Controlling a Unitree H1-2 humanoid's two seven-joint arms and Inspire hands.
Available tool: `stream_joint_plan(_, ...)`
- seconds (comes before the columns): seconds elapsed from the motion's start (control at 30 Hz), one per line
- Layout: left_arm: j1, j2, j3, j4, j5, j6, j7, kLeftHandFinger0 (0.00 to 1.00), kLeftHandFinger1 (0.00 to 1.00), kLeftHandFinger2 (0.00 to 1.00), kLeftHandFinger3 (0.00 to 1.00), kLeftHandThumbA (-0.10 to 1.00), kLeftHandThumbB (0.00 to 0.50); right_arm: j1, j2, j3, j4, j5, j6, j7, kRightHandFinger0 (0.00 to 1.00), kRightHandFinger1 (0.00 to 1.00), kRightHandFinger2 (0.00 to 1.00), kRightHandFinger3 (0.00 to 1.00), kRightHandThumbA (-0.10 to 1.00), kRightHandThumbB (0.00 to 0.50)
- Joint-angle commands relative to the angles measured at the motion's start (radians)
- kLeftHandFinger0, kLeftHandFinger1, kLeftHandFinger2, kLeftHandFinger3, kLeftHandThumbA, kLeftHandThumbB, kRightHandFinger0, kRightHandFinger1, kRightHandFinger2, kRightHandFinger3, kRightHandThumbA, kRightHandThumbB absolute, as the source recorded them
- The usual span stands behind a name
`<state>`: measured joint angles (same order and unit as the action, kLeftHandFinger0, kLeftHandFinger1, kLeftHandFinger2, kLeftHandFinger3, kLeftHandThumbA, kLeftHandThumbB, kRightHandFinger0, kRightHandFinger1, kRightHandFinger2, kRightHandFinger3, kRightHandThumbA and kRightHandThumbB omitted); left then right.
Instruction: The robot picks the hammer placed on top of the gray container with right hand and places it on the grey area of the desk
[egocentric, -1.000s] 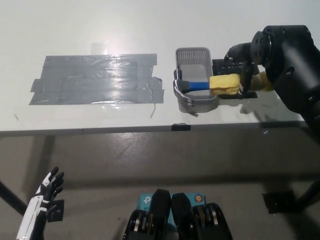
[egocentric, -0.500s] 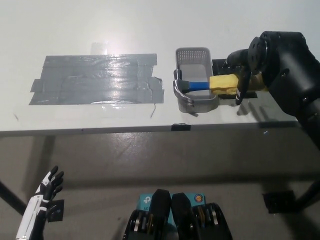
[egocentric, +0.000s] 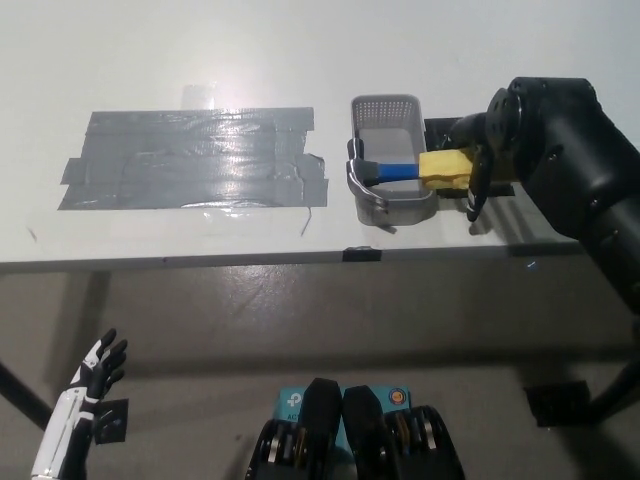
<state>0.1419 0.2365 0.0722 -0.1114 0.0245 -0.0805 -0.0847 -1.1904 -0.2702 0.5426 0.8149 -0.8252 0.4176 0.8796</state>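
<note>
Hammer (egocentric: 400, 171) lies across the gray container (egocentric: 390, 160) on the bench (egocentric: 200, 60), steel head at 9 o'clock, yellow grip overhanging at 3 o'clock. Right hand (egocentric: 478, 160) sits at that grip; not closed on it. Gray tape patch (egocentric: 190, 160) well apart at 9 o'clock. Left hand (egocentric: 95, 375) rests low at 7 o'clock, fingers apart, empty.

a single head view looks steeply down from above and in front of the tabletop (egocentric: 480, 60), whose near edge crosses the middle of the frame. the grey tape patch (egocentric: 190, 160) lies on the upper half, at moderate distance; below the edge, bare floor (egocentric: 300, 320) fills the lower half.
</note>
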Motion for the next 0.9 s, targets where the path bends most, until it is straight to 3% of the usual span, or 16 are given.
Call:
stream_joint_plan(0.0, -0.008, 0.019, 0.012, -0.032, 0.006, 0.000, 0.001, 1.00, 1.00, 1.00, 1.00, 1.00, 0.360, -0.084, 0.010, -0.012, 0.009, 0.024, -0.004, -0.068, 1.00, 1.00, 1.00, 1.00, 1.00, 0.393)
stream_joint_plan(0.23, -0.015, 0.020, 0.014, -0.035, 0.000, 0.009, -0.002, 1.00, 1.00, 1.00, 1.00, 1.00, 0.353, -0.071, 0.012, -0.030, 0.015, 0.036, -0.002, -0.128, 1.00, 1.00, 1.00, 1.00, 1.00, 0.404)
stream_joint_plan(0.3, -0.016, 0.021, 0.014, -0.032, 0.003, 0.004, -0.002, 1.00, 1.00, 1.00, 1.00, 1.00, 0.344, -0.041, 0.018, -0.045, -0.012, 0.015, 0.020, -0.242, 1.00, 1.00, 1.00, 1.00, 0.88, 0.410)
stream_joint_plan(0.33, -0.016, 0.021, 0.013, -0.031, 0.008, 0.004, 0.000, 1.00, 1.00, 1.00, 1.00, 1.00, 0.350, -0.025, 0.018, -0.046, -0.022, 0.003, 0.003, -0.308, 0.63, 0.78, 0.89, 1.00, 0.68, 0.367)
stream_joint_plan(0.37, -0.016, 0.021, 0.011, -0.028, 0.016, 0.000, 0.002, 1.00, 1.00, 1.00, 1.00, 1.00, 0.354, 0.008, 0.023, -0.057, -0.023, -0.016, -0.032, -0.466, 0.39, 0.52, 0.66, 0.98, 0.31, 0.249)
stream_joint_plan(0.4, -0.018, 0.021, 0.011, -0.028, 0.013, -0.001, 0.001, 1.00, 1.00, 1.00, 1.00, 1.00, 0.350, 0.016, 0.025, -0.059, -0.016, -0.020, -0.047, -0.515, 0.18, 0.33, 0.49, 0.97, 0.11, 0.232)
stream_joint_plan(0.43, -0.020, 0.023, 0.011, -0.028, 0.010, -0.001, -0.002, 1.00, 1.00, 1.00, 1.00, 1.00, 0.342, 0.032, 0.029, -0.072, -0.001, -0.015, -0.077, -0.601, 0.02, 0.14, 0.30, 0.91, -0.07, 0.224)
stream_joint_plan(0.47, -0.021, 0.024, 0.010, -0.030, 0.016, -0.001, 0.000, 1.00, 1.00, 1.00, 1.00, 1.00, 0.336, 0.053, 0.033, -0.102, 0.009, 0.007, -0.111, -0.684, 0.00, 0.11, 0.23, 0.70, -0.10, 0.249)
stream_joint_plan(0.5, -0.023, 0.023, 0.010, -0.030, 0.019, -0.001, 0.001, 1.00, 1.00, 1.00, 1.00, 1.00, 0.336, 0.061, 0.035, -0.117, 0.015, 0.018, -0.130, -0.725, 0.00, 0.13, 0.25, 0.63, -0.10, 0.247)
stream_joint_plan(0.53, -0.027, 0.023, 0.011, -0.028, 0.018, -0.001, 0.002, 1.00, 1.00, 1.00, 1.00, 1.00, 0.334, 0.072, 0.036, -0.134, 0.023, 0.029, -0.149, -0.772, 0.00, 0.15, 0.27, 0.47, -0.10, 0.248)
stream_joint_plan(0.6, -0.031, 0.025, 0.012, -0.026, 0.006, 0.000, -0.003, 1.00, 1.00, 1.00, 1.00, 1.00, 0.323, 0.087, 0.036, -0.157, 0.055, 0.047, -0.184, -0.849, 0.00, 0.23, 0.42, 0.29, -0.10, 0.234)
stream_joint_plan(0.67, -0.034, 0.026, 0.013, -0.024, -0.006, 0.002, -0.009, 1.00, 1.00, 1.00, 1.00, 1.00, 0.332, 0.090, 0.032, -0.163, 0.069, 0.054, -0.192, -0.862, 0.00, 0.38, 0.66, 0.22, -0.10, 0.228)
stream_joint_plan(0.73, -0.036, 0.028, 0.013, -0.024, 0.005, 0.001, -0.005, 1.00, 1.00, 1.00, 1.00, 1.00, 0.342, 0.096, 0.027, -0.172, 0.079, 0.063, -0.207, -0.880, 0.01, 0.43, 0.75, 0.27, -0.10, 0.232)
stream_joint_plan(0.8, -0.038, 0.029, 0.011, -0.026, 0.006, 0.005, -0.007, 1.00, 1.00, 1.00, 1.00, 1.00, 0.335, 0.099, 0.023, -0.183, 0.078, 0.070, -0.206, -0.882, 0.05, 0.46, 0.75, 0.37, -0.10, 0.240)
stream_joint_plan(0.83, -0.041, 0.029, 0.011, -0.021, 0.008, 0.000, -0.005, 1.00, 1.00, 1.00, 1.00, 1.00, 0.327, 0.099, 0.017, -0.187, 0.079, 0.072, -0.210, -0.879, 0.02, 0.44, 0.73, 0.28, -0.10, 0.227)
stream_joint_plan(0.87, -0.044, 0.029, 0.011, -0.019, 0.009, -0.004, -0.004, 1.00, 1.00, 1.00, 1.00, 1.00, 0.327, 0.098, 0.015, -0.188, 0.081, 0.072, -0.207, -0.878, 0.01, 0.45, 0.75, 0.27, -0.10, 0.224)
